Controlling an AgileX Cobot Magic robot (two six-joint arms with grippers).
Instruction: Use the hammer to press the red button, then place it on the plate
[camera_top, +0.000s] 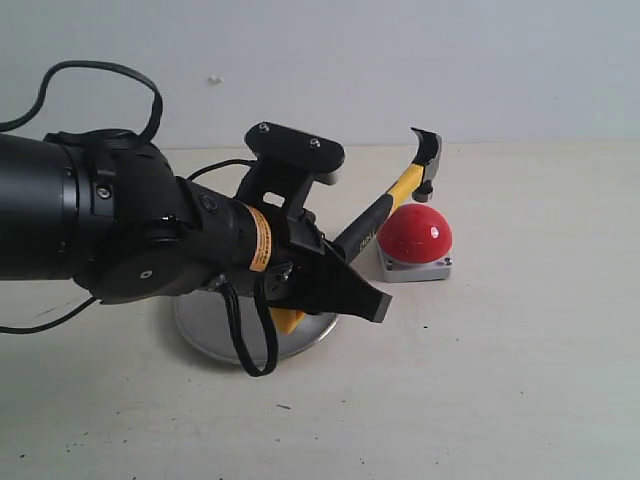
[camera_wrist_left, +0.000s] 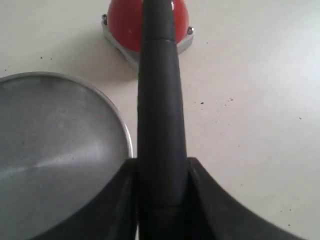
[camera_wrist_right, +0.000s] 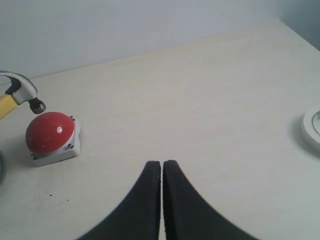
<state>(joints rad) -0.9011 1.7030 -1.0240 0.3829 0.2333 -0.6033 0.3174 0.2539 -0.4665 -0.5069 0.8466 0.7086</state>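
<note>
1. Above the tabletop (camera_top: 520, 380), the hammer (camera_top: 390, 205) is clamped by its black handle between the left fingers (camera_wrist_left: 200, 185), with its head poised just over the red button (camera_top: 415, 232).
2. The right fingers (camera_wrist_right: 154, 180) are pressed together and nothing is held.
3. A skid off the glossy dome is judged possible if the head is brought down off-centre.
4. One hammer, one button and one plate (camera_top: 200, 335) are counted.

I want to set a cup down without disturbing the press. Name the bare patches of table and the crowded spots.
Bare: the wide stretch of table right of the red button in the exterior view, and the strip nearer the camera than the plate. Crowded: the left gripper, above the plate's rim, holds the hammer with its head at the button.
</note>
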